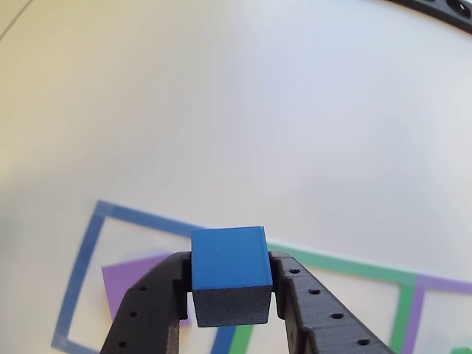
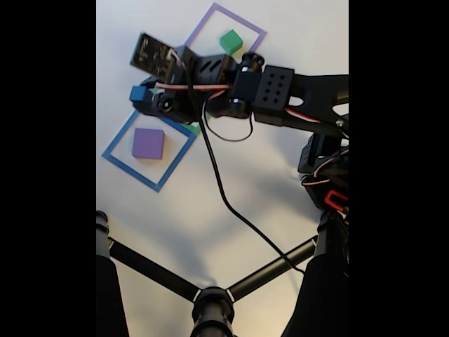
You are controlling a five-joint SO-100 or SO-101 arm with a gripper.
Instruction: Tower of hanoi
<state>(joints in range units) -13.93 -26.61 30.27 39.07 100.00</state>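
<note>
Claw: the gripper (image 1: pixel 230 295) is squeezed tight on the blue cube (image 1: pixel 228 258), one black finger on each side.
Blue cube: it is up in the air, above the blue square outline (image 2: pixel 116 142) on the white table (image 2: pixel 231 203).
Purple block: the purple block (image 2: pixel 148 143) lies flat inside the blue outline.
Green cube: the green cube (image 2: pixel 230 41) sits inside the purple square outline (image 2: pixel 208 14).
How it feels: the blue cube looks small, hard and light. It should not bend or break.
Slippy: its sides look smooth, so it could slide out.
Best place to hold: two flat sides across from each other, near the middle.
</note>
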